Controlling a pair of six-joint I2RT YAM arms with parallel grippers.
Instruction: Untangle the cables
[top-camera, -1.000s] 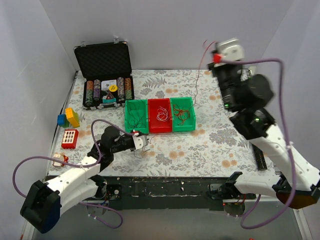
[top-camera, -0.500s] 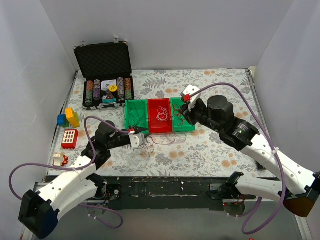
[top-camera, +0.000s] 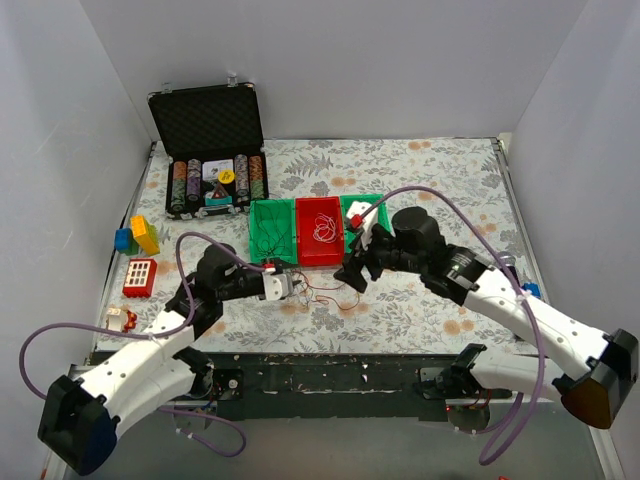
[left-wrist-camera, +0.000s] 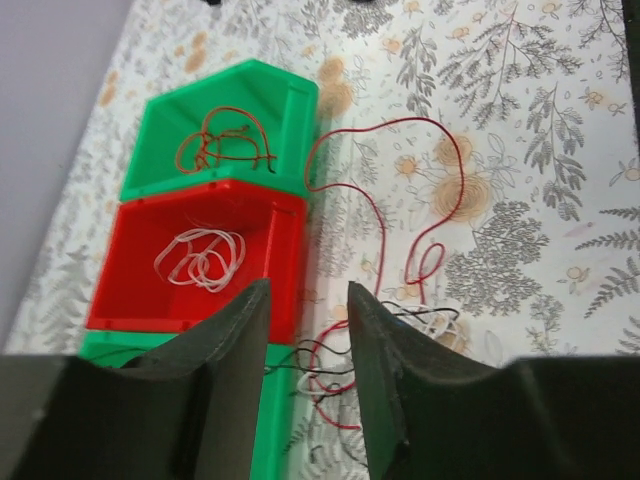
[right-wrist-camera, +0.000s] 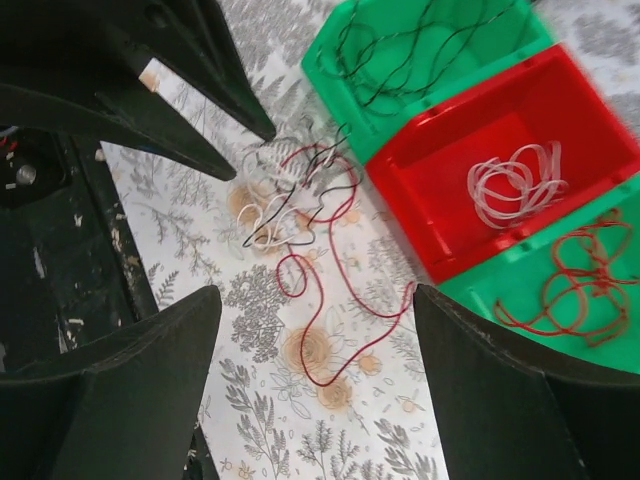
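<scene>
The tangle of cables (right-wrist-camera: 285, 195), with red, white and black strands knotted together, lies on the floral tabletop (top-camera: 440, 180) just off the near side of the red bin (top-camera: 305, 255), toward the arm bases. One long red strand (left-wrist-camera: 461, 180) runs loose from the knot, curving over the tabletop beside the red bin's near wall and passing close to the neighbouring bin.

Inside the red bin sits a white coil (left-wrist-camera: 200, 262). The green bin (top-camera: 272, 262) touching the red bin's left wall holds thin black wires (right-wrist-camera: 400, 60). The other green bin (left-wrist-camera: 290, 90) touches the red bin's right wall and holds a reddish coil (left-wrist-camera: 225, 140).

The left tool (left-wrist-camera: 308, 290) is well above the tabletop at the near-left corner of the red bin. Its fingers stand narrowly apart and grip nothing. A few black strands from the knot lie in the gap below them, and the fingertips point at the tangle from above it.

The right tool (right-wrist-camera: 315, 290) hangs over the tabletop off the near-right corner of the red bin, above the loose red strand. Its fingers are spread wide and empty. The tangle lies between the two tools.
</scene>
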